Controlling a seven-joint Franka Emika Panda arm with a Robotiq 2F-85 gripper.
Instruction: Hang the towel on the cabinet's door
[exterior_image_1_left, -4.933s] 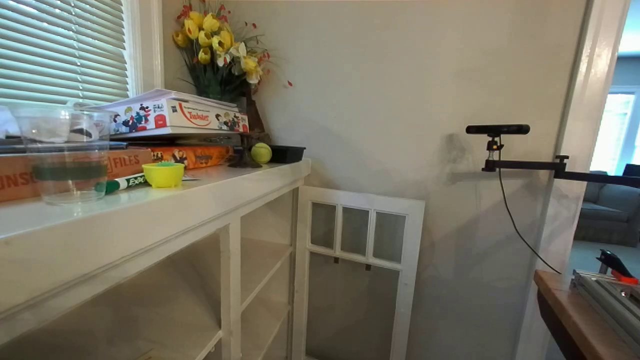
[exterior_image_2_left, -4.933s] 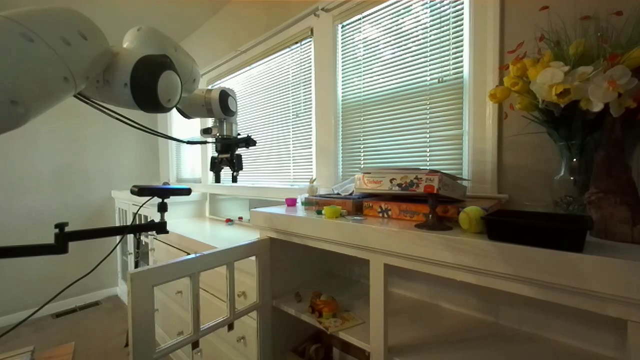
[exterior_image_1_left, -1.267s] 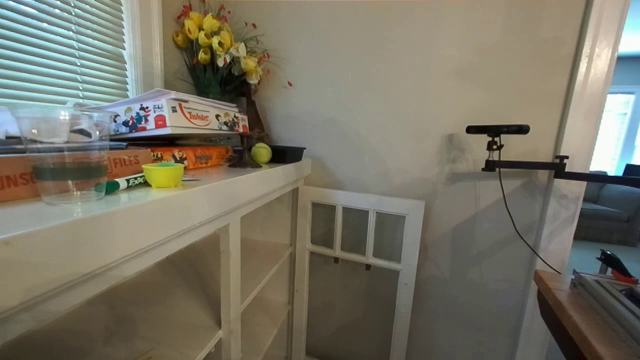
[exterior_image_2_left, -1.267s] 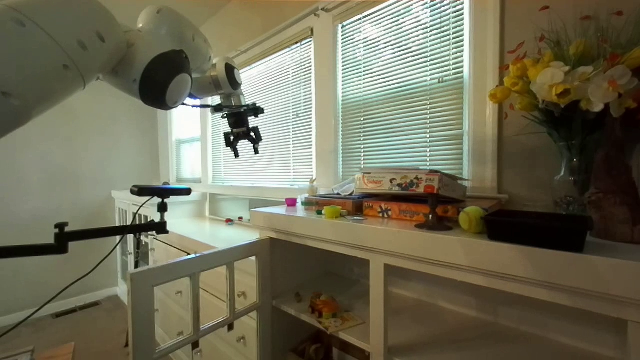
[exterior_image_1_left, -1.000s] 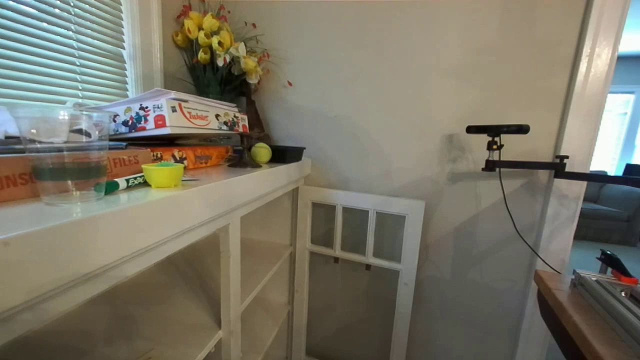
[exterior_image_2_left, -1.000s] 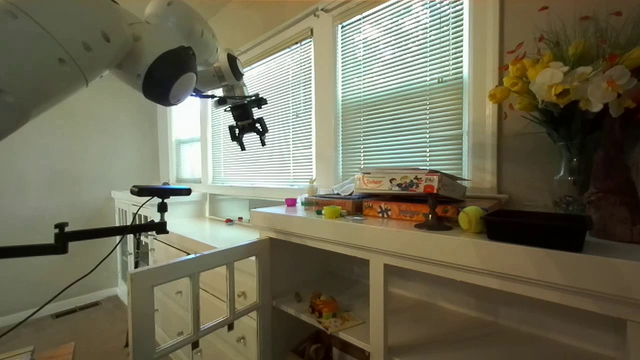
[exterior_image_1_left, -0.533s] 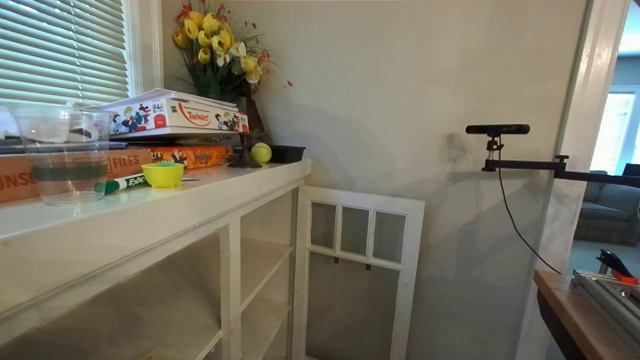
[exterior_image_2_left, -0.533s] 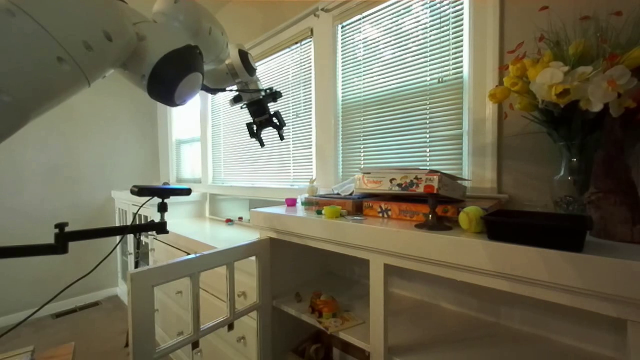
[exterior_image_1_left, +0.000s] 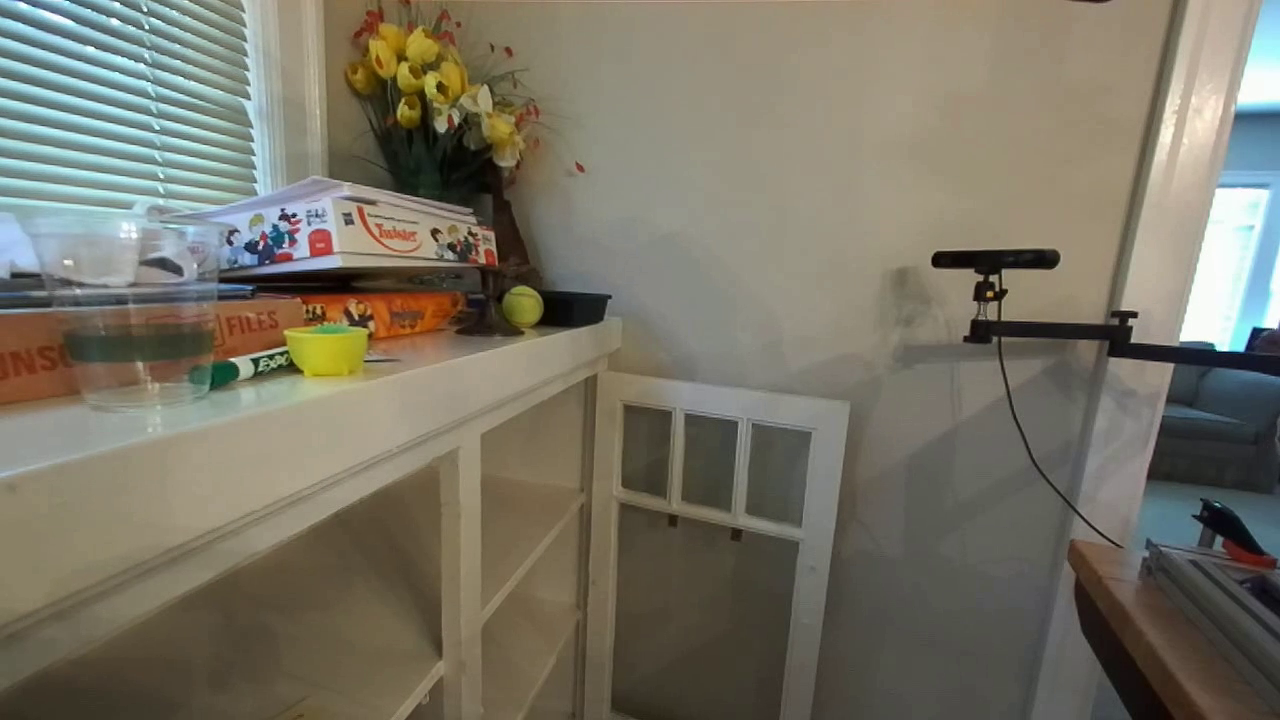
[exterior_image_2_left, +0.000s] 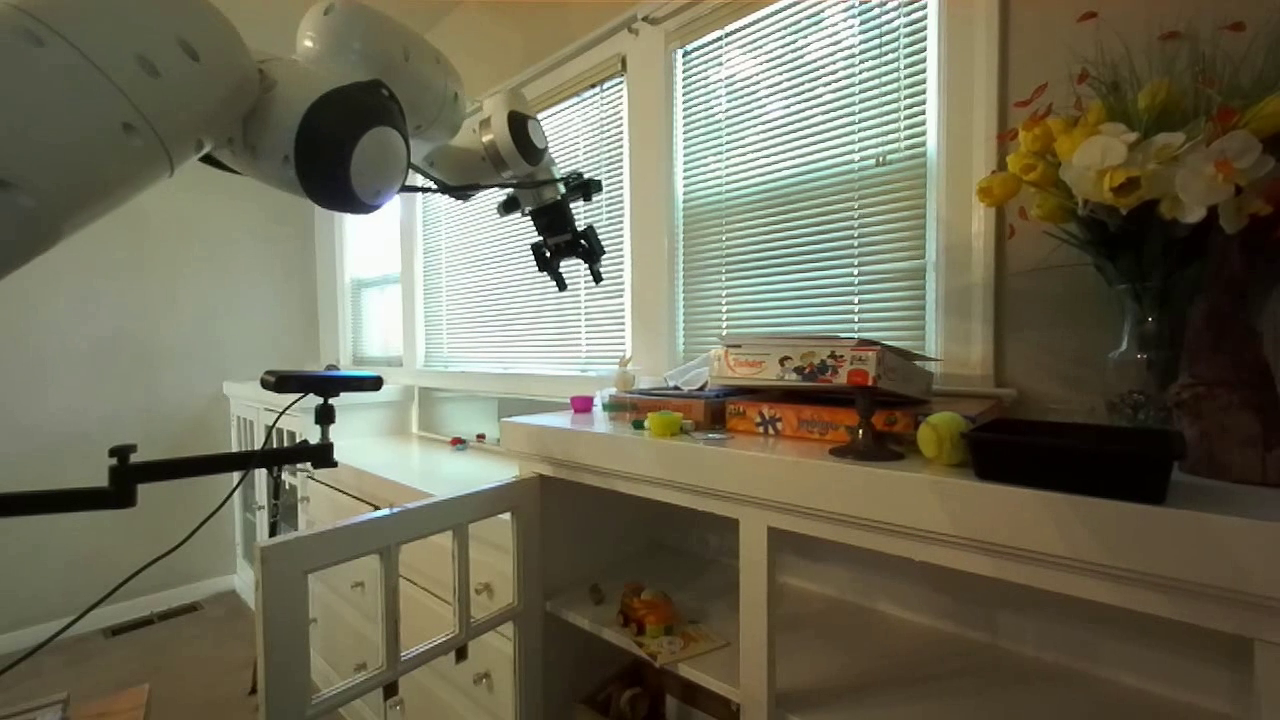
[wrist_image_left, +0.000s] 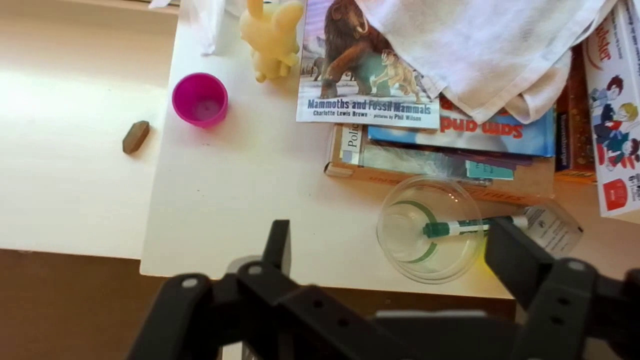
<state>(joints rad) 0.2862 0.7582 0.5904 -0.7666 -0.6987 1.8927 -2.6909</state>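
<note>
The towel (wrist_image_left: 490, 55), an off-white cloth, lies crumpled over books at the top of the wrist view; no reddish stripe shows. A white bit of cloth beside the game box (exterior_image_2_left: 690, 373) in an exterior view seems to be it. The cabinet's door (exterior_image_1_left: 720, 400) is white, with three small panes above a large one, and stands swung open in both exterior views (exterior_image_2_left: 285, 630). Two small dark pieces sit under its panes. My gripper (exterior_image_2_left: 579, 283) is open and empty, tilted, in the air above the counter's left end. In the wrist view its fingers (wrist_image_left: 392, 245) are wide apart.
Below the fingers stand a clear plastic cup (wrist_image_left: 430, 230) and a green marker (wrist_image_left: 455, 228). A pink cup (wrist_image_left: 200, 100) and a yellow rabbit figure (wrist_image_left: 272, 40) stand near the counter's (exterior_image_2_left: 600, 440) end. A camera on a black arm (exterior_image_2_left: 220, 460) stands near the door.
My gripper has risen from its low upright pose, tilted, and moved right above the counter in an exterior view. It stays open. Towel and door have not visibly moved.
</note>
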